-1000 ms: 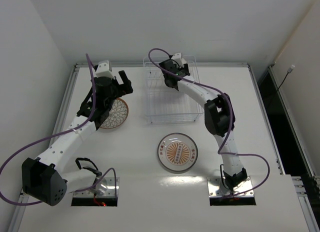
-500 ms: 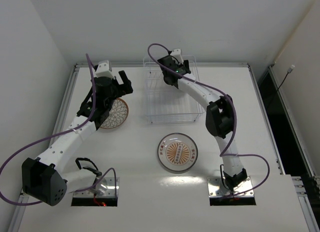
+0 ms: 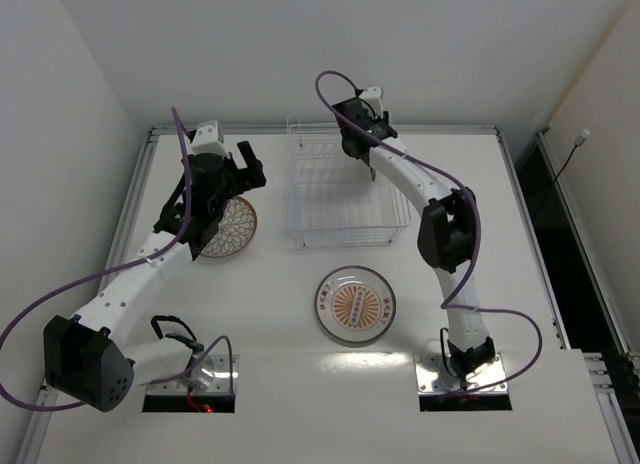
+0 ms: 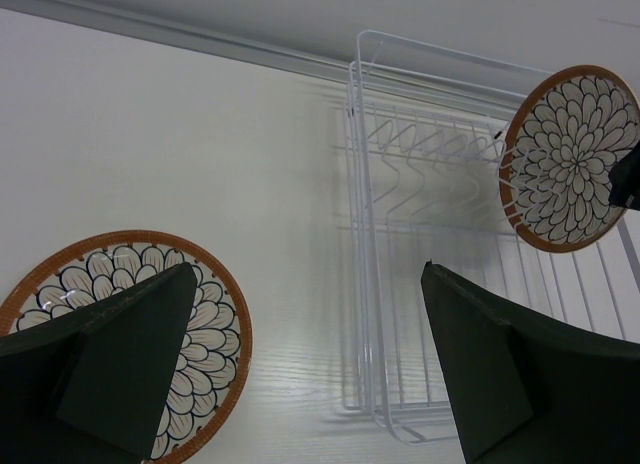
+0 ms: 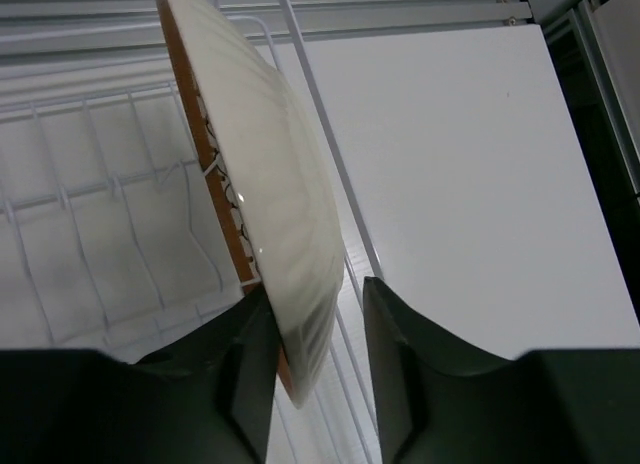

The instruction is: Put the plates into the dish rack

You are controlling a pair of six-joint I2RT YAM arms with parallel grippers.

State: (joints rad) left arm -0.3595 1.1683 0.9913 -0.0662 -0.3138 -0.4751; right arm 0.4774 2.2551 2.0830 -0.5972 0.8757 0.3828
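On the left, the left arm is reaching out over the white desk [image 3: 480, 244]. Its left claw [image 4: 308, 269] is hanging wide open and gripping nothing. Beneath it, a round shallow plate with a cream-and-dark petal mosaic and an orange-brown edge [image 3: 232, 227] is lying flat and face up on the desk. In the left wrist view one dark finger is overlapping part of this petal plate.

Just right of that plate, the rectangular dish rack of thin white wire [image 3: 340, 199] is standing toward the far side of the desk, its slotted dividers showing inside. In front of the rack, nearer the arm bases, a second round plate with an orange sunburst centre and a pale rim [image 3: 354, 304] is lying flat and face up. It is sitting apart from the rack and from both claws.

Farther right, the right arm is stretching across to the rack's far right part. There the right claw [image 5: 315, 289] is straddling the edge of a third round plate with a petal face and a cream ribbed back [image 5: 275, 184]. This plate is standing upright on edge among the wires, its patterned face turning toward the left arm. One finger is lying against the patterned side, while a sliver of gap is showing between the cream back and the other finger. I cannot tell whether the claw is pinching the plate or only bracketing it, nor whether the rack is bearing the plate's weight.
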